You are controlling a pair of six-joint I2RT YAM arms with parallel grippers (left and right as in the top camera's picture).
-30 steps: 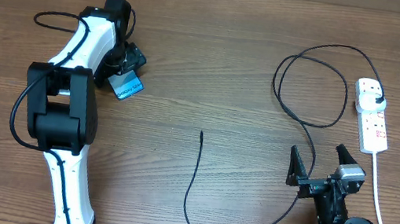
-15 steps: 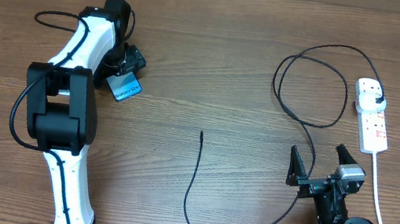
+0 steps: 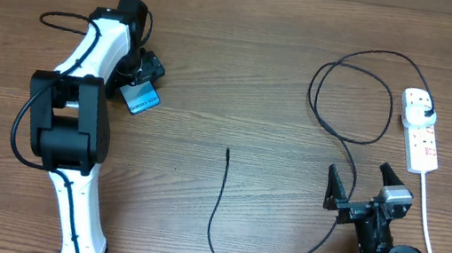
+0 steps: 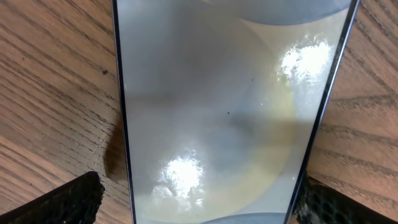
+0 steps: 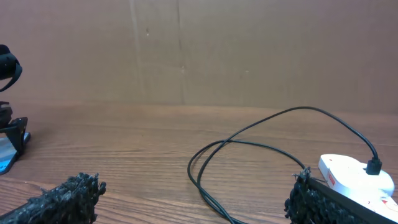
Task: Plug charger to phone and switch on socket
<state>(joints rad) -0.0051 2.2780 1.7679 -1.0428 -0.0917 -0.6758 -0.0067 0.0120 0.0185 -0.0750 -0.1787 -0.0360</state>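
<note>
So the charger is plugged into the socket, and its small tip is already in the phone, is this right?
Not the tip. The charger is in the socket, but its tip lies on the bare table, apart from the phone, as the overhead view shows.

1. We see the left pincer (image 3: 146, 71) over one end of the phone (image 3: 145, 99), on the wooden surface (image 3: 244, 66).
2. The right pincer (image 3: 359, 176) has its jaws spread wide, holding nothing, near the socket (image 3: 422, 141).
3. The charger (image 3: 227, 159) loops from its plug head, seated in the socket, to a free tip well apart from the phone.
</note>
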